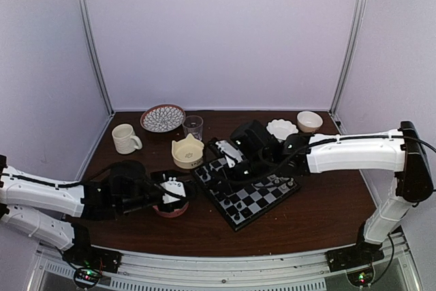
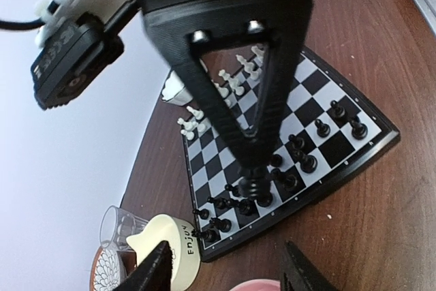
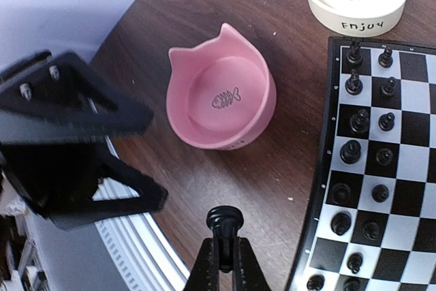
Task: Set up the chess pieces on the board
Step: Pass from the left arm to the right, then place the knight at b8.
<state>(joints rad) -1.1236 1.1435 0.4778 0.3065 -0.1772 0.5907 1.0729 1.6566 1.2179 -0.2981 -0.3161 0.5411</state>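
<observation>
Where the top view looks down, the left claw (image 1: 178,194) hangs over a pink bowl (image 1: 170,211) just beside the board (image 1: 269,199), and the right claw (image 1: 221,168) reaches over the board's left side. Left wrist view: own fingers (image 2: 160,270) are well apart with nothing gripped; black pieces (image 2: 300,158) stand in two rows along one board edge, white pieces (image 2: 231,83) opposite. Right wrist view: fingers (image 3: 208,267) are pinched tight on one black piece (image 3: 225,219), seen between pink bowl and board edge.
</observation>
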